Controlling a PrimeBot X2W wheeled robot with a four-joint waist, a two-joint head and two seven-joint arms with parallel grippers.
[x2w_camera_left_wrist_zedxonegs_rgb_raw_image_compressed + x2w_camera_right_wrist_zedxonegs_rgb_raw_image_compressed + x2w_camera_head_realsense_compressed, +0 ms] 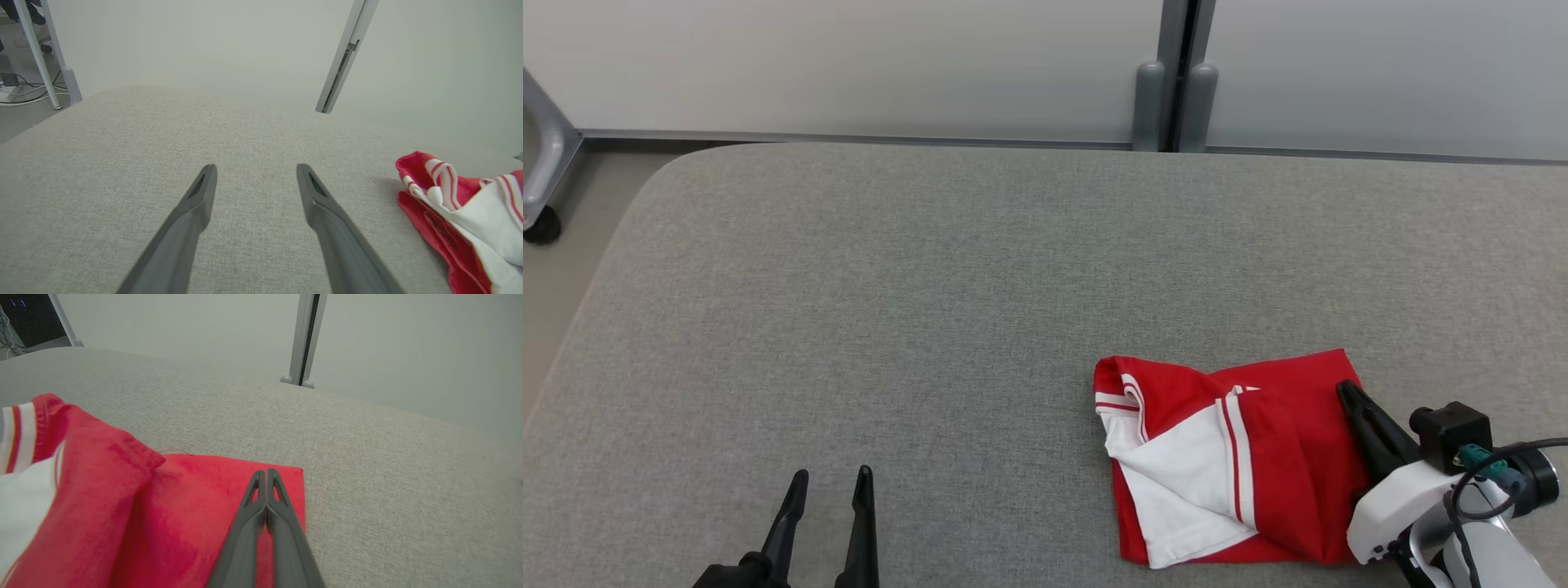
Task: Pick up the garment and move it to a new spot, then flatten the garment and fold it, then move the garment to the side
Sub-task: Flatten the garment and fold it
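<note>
The right gripper (pixel 1346 392) is lying with its two dark fingers pressed tight together, tips over the far right corner of the red-and-white garment (pixel 1225 465). In the right wrist view no fold is showing between the fingers (pixel 282 522), so it cannot be told whether they are pinching a layer of red cloth or merely sitting closed on top of it.

The garment is lying at the near right of the grey upholstered surface (pixel 931 286) as a compact, roughly square bundle. A white panel with red stripes is turned over the red, and the left edge is rumpling upward. That shape is fitting two stages equally: a loose bundle being taken for its carry to a new spot, or a folded piece being taken to the side.

Either way, the step is likely turning on the hold. Cloth needs to be truly caught between the tips, with enough layers that the bundle is not opening or trailing as it travels — a slow, low move is looking safest.

The left gripper (pixel 832 474) is hanging with fingers spread and empty, well apart from the garment on its right, over bare upholstery.
</note>
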